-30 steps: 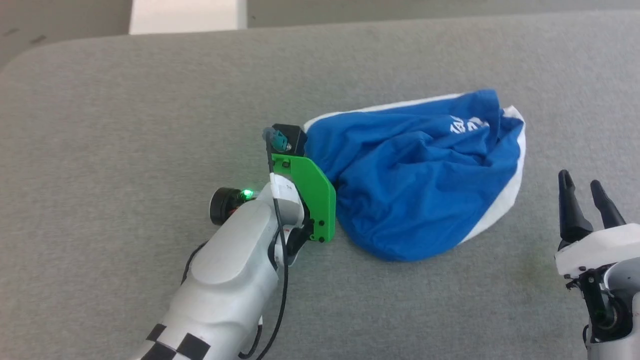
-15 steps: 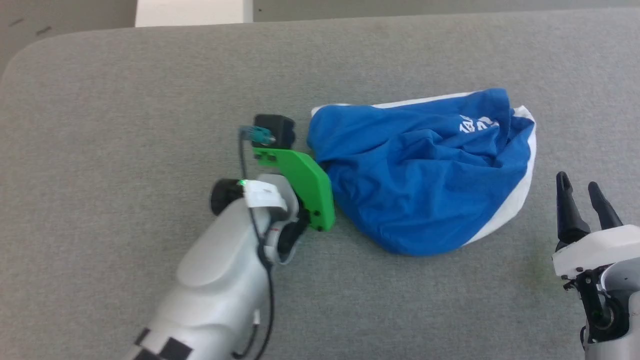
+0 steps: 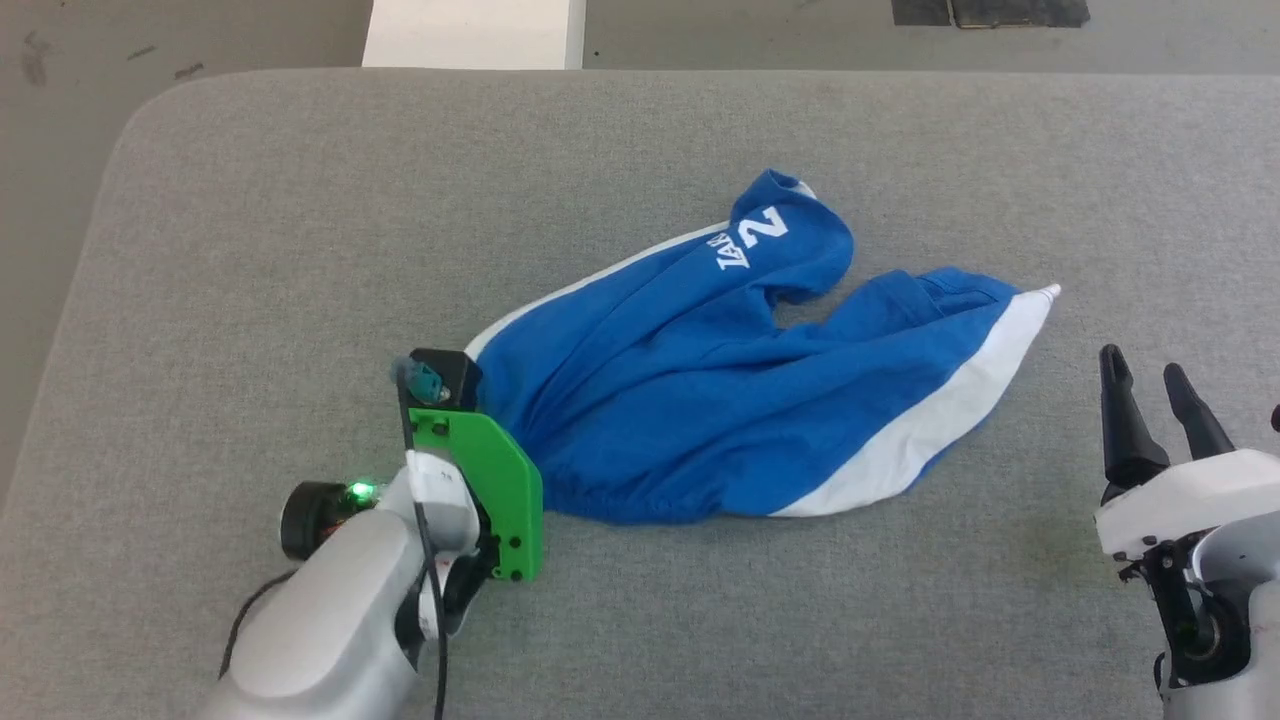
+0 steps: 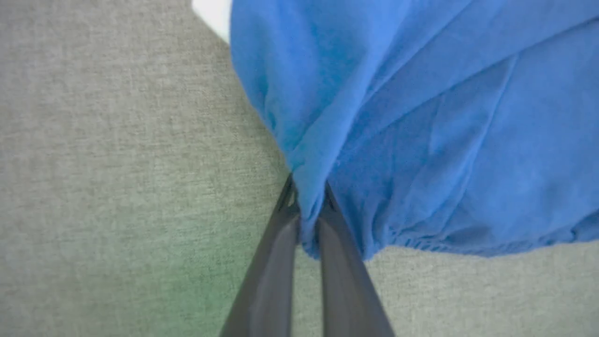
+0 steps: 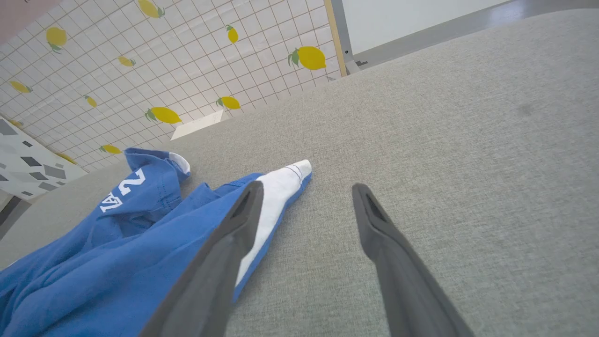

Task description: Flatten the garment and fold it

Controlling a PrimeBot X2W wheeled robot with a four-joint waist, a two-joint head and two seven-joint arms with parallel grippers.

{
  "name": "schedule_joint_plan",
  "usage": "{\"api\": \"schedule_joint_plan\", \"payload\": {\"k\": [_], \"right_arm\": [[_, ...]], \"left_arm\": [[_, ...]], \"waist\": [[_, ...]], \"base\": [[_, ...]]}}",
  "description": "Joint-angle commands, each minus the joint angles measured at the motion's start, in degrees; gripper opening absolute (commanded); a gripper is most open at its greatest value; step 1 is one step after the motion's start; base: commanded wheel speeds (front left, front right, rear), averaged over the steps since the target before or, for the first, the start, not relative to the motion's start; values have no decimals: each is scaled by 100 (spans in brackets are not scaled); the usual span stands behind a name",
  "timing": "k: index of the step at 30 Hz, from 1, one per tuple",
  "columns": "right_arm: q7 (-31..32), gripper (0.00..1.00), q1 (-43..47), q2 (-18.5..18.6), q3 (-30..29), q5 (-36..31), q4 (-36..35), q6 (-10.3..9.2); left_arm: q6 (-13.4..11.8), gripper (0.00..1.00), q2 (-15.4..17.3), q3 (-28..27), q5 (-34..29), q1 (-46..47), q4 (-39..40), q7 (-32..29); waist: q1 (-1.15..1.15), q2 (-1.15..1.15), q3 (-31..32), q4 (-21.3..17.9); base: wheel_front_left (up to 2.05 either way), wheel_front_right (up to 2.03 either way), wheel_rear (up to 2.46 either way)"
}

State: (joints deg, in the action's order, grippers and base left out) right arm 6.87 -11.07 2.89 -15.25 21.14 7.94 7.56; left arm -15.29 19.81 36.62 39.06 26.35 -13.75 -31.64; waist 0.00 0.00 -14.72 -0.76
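Observation:
The garment (image 3: 700, 420), bright blue shorts with white side stripes and white lettering, lies stretched across the grey table. Its gathered waistband edge is at the lower left and a white-tipped corner points right. My left gripper (image 4: 306, 187) is shut on a fold of the blue cloth (image 4: 421, 117) at that waistband edge. In the head view its fingers are hidden under the green wrist plate (image 3: 490, 470). My right gripper (image 3: 1140, 362) stands open at the lower right, apart from the cloth. In the right wrist view its open fingers (image 5: 307, 187) point past the garment's white corner (image 5: 285, 180).
The grey fabric table (image 3: 300, 250) has a rounded far-left corner and a left edge with floor beyond. A white block (image 3: 470, 30) stands past the far edge. A lemon-patterned tiled wall (image 5: 140, 70) rises behind the table in the right wrist view.
My left gripper closed on the garment's edge and drew it toward the lower left, pulling the bunched heap out into a long spread. The head camera also shifted. The right gripper stayed put.

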Motion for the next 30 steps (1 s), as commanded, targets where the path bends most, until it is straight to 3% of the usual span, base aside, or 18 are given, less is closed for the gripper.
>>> {"api": "schedule_joint_plan", "payload": {"k": [1,2,3,13,16,22,30], "right_arm": [[4,100,2,-2,8,-21,-16,-8],[7,100,6,-2,5,-28,-14,-8],[8,100,9,-2,1,-33,-14,-8],[52,100,-18,-2,183,-80,-135,-8],[170,100,-115,-2,337,-124,-199,-8],[829,100,-715,-2,804,-474,-155,-8],[2320,100,-2237,64,1665,-1452,839,-8]], "left_arm": [[-24,0,-67,25,108,-123,-48,-17],[-30,56,-129,-20,181,-175,-42,45],[-47,100,-157,-67,210,-197,-25,121],[-242,100,-202,-1488,1029,-904,1201,1395],[-264,100,-122,-1909,834,-1202,1538,2292],[28,100,-89,-2047,-64,-1566,1530,4298],[280,100,-639,-2280,-1033,-1545,1710,4659]], "waist": [[0,0,9,4],[0,0,14,9],[0,0,19,15],[0,0,162,91],[0,0,156,130],[0,0,31,169],[0,0,-279,362]], "base": [[0,0,0],[0,0,0],[0,0,0],[0,0,0],[0,0,0],[0,0,0],[0,0,0]]}}
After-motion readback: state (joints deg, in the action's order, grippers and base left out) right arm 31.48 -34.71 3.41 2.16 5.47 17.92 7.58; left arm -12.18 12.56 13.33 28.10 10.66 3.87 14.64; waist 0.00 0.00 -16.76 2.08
